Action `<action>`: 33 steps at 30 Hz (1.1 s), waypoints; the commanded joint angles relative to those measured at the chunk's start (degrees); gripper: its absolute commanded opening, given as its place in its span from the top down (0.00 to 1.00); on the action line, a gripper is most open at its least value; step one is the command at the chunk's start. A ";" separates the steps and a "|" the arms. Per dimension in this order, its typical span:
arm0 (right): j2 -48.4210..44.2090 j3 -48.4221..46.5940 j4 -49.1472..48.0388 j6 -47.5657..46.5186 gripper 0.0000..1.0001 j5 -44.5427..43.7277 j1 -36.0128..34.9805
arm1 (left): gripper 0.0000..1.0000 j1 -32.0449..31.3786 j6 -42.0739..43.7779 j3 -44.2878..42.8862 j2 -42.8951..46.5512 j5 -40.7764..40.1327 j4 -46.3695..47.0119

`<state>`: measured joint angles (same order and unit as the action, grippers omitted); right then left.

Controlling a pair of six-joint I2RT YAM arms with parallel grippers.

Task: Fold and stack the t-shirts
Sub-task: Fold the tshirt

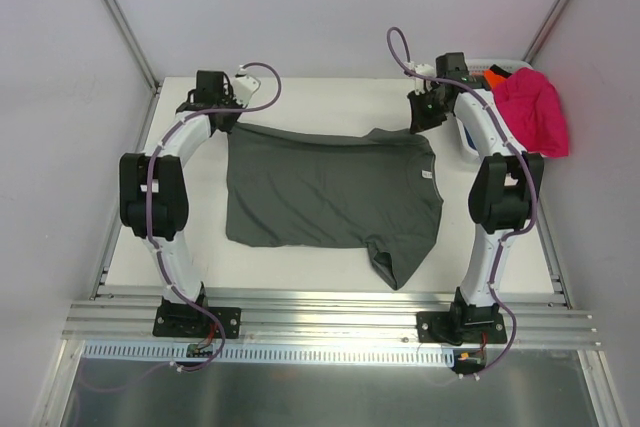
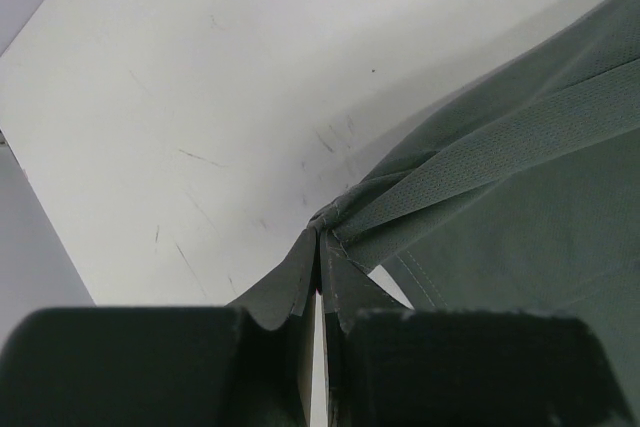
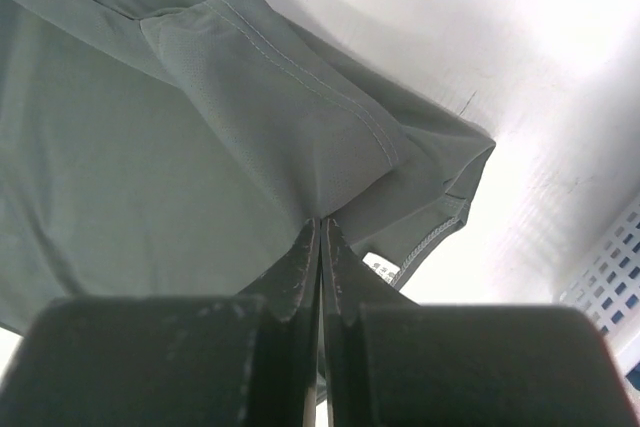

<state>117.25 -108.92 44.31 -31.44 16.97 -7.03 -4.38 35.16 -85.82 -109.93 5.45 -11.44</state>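
— Where is the dark grey-green t-shirt?
— Spread flat on the white counter between my arms, collar toward my right, one sleeve pointing at the near edge.
— And your hands?
— My left hand is pinched closed on its far hem corner, cloth bunching at the tips. My right hand is closed on the far sleeve.
— The others?
— A magenta t-shirt and an orange t-shirt lie heaped in the white basket at my right.

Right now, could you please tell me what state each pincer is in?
Left pincer: shut on the dark grey-green t-shirt, at its far left corner.
Right pincer: shut on the same t-shirt, at its far right corner.
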 commanded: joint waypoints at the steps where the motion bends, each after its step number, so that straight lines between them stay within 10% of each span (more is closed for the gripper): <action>1: -4.66 1.25 1.12 -1.61 1.00 1.13 0.26 | 1.00 0.60 -0.35 1.44 4.72 0.43 0.19; 28: -0.71 3.89 2.27 -1.52 0.99 2.54 0.52 | 1.00 0.60 -5.62 6.28 4.46 1.05 -3.67; 33: -0.71 4.16 2.09 -1.17 1.00 2.71 0.35 | 0.80 0.60 -7.12 6.28 4.28 1.49 -5.08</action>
<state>116.88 -104.01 45.69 -32.16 18.35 -6.92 -4.38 29.58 -78.00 -106.54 5.80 -14.46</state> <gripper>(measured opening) 0.009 0.190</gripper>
